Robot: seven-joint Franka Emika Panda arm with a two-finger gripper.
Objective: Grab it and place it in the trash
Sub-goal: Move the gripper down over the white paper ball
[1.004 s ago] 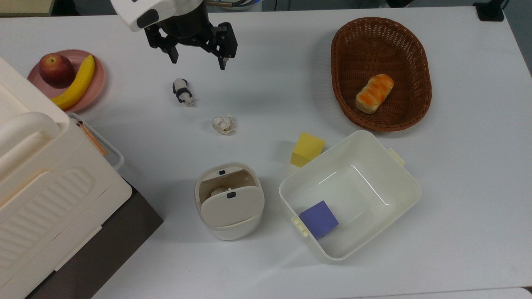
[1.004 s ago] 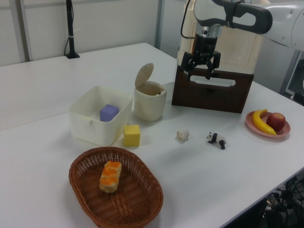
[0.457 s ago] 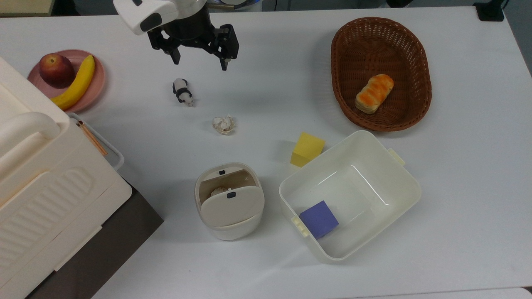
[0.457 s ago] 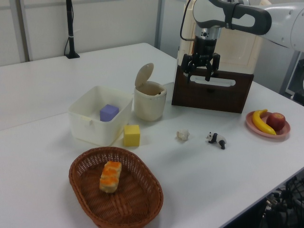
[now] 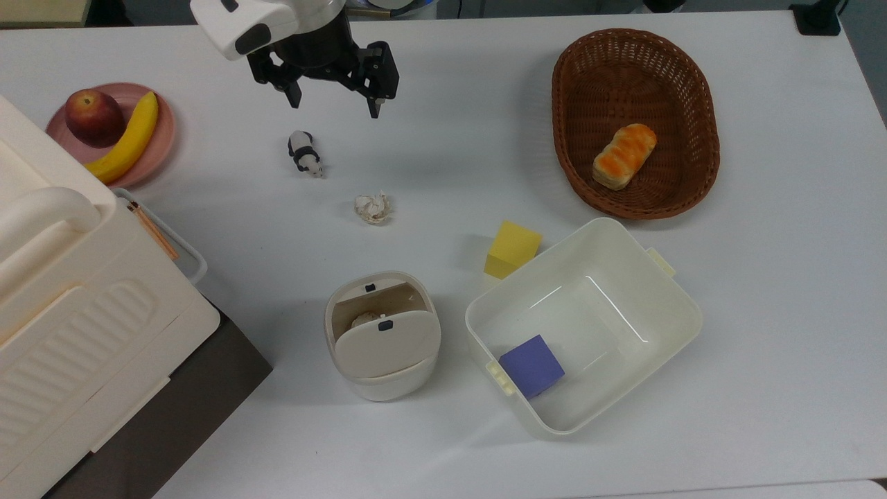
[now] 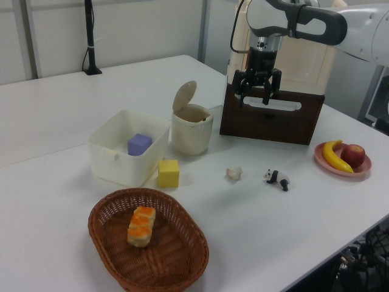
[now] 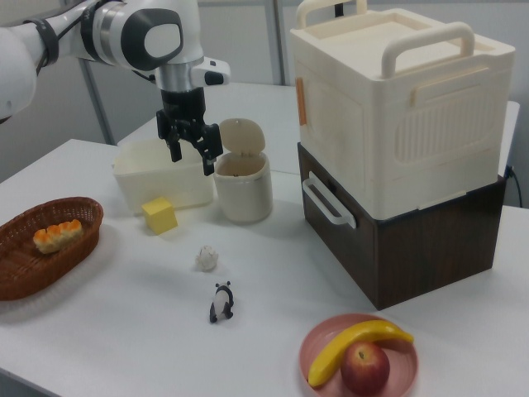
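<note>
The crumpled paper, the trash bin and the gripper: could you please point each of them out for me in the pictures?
crumpled paper [image 5: 373, 207], top view, middle of the wad.
trash bin [image 5: 383, 344], top view, on its swing flap lid.
gripper [image 5: 333, 105], top view, midway between its open fingertips.

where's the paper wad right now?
The paper wad lies loose on the white table near the top view's middle, between the panda figurine up-left and the yellow cube down-right, with the trash bin below it.
</note>
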